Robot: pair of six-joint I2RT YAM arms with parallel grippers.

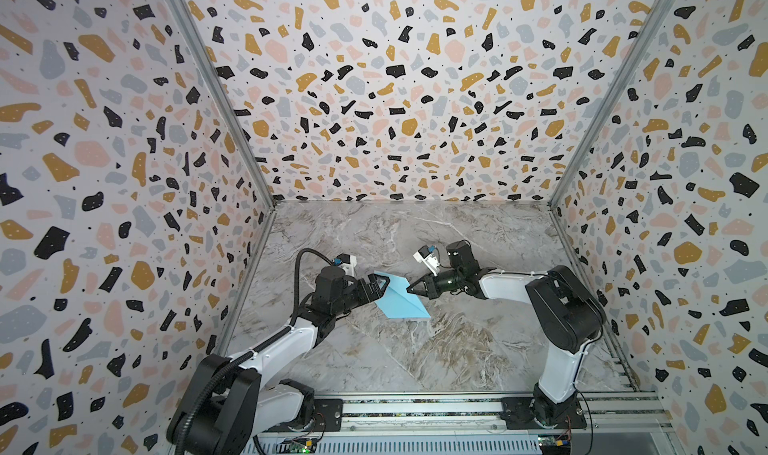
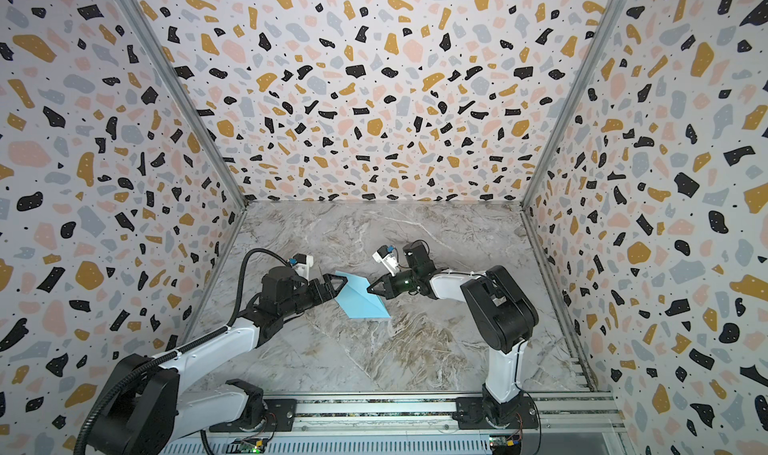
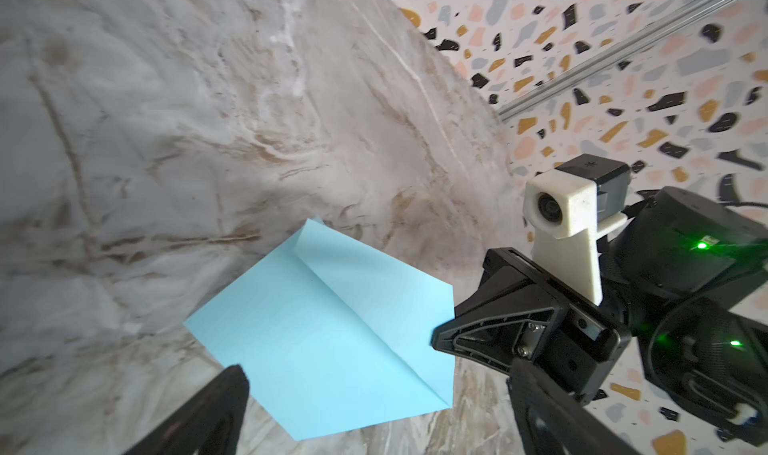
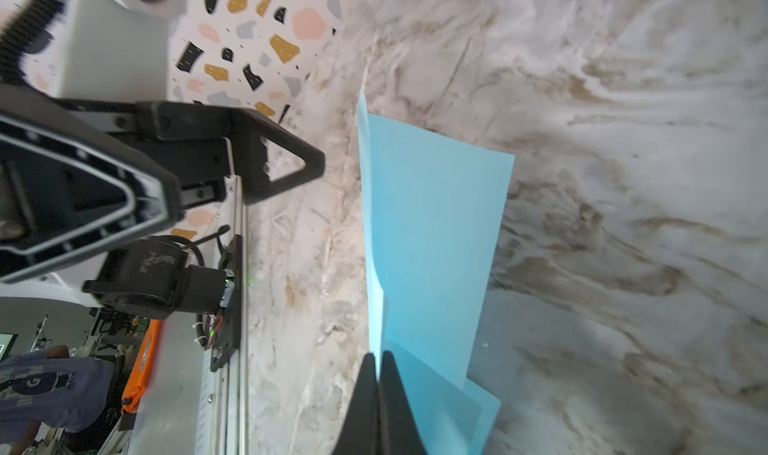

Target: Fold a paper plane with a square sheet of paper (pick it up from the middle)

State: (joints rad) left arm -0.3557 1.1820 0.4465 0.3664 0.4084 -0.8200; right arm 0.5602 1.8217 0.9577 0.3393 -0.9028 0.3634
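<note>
Your right claw [image 1: 410, 289] is pinched shut on one edge of the single blue sheet of paper [image 1: 399, 303], which is creased. Just beyond it, your left claw [image 1: 380, 289] stands wide open at the sheet's far edge. Two claws, one sheet, over the marble table [image 1: 415, 349].

The worktop [image 1: 415, 349] is grey-white, marble-patterned, with brown veins. A folded light blue sheet of paper [image 1: 399, 299] is over its middle; whether it touches the surface cannot be told.
</note>
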